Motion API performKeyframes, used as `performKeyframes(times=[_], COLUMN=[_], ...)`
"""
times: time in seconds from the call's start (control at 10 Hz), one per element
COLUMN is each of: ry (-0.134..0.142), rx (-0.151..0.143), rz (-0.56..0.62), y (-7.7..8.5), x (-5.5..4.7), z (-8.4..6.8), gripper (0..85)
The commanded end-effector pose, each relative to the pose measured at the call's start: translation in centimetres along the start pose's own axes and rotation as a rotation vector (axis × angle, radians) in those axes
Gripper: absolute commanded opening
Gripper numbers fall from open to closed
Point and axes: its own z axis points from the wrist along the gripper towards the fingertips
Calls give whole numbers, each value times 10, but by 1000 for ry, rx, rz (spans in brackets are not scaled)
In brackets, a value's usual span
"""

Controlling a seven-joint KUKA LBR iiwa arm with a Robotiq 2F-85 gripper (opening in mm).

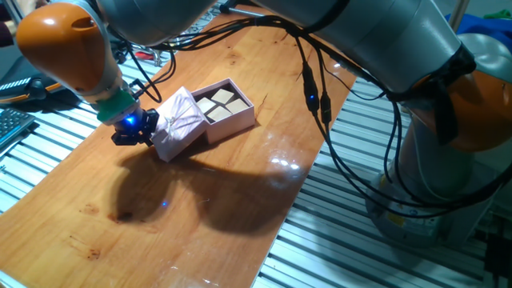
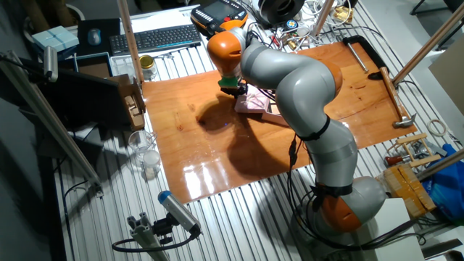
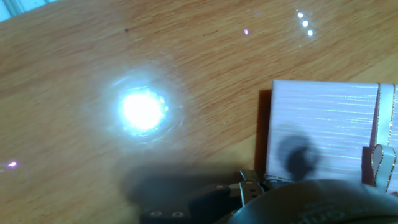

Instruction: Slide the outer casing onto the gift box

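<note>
- The hand [image 1: 134,128] sits low over the table [image 1: 200,216], pressed against the outer casing's [image 1: 178,120] near edge; I cannot tell whether its fingers are spread or closed.
- The outer casing lies tilted, partly over the gift box [image 1: 226,108].
- The gift box shows beige blocks at its uncovered end.

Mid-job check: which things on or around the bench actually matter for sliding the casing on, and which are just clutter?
Job items:
outer casing, ribboned, partly over the box
gift box, beige blocks showing
gripper, at the casing's outer end

Lying about:
keyboard
glass jar
hammer
clamp
teal box
</note>
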Motion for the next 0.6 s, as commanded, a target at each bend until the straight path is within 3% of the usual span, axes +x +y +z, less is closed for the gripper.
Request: performKeyframes(times=[0.0,0.5], ry=[0,8], rx=[0,4], rz=[-2,-21], y=[-1,-9], x=[0,0], z=[0,-2], gripper=[0,0])
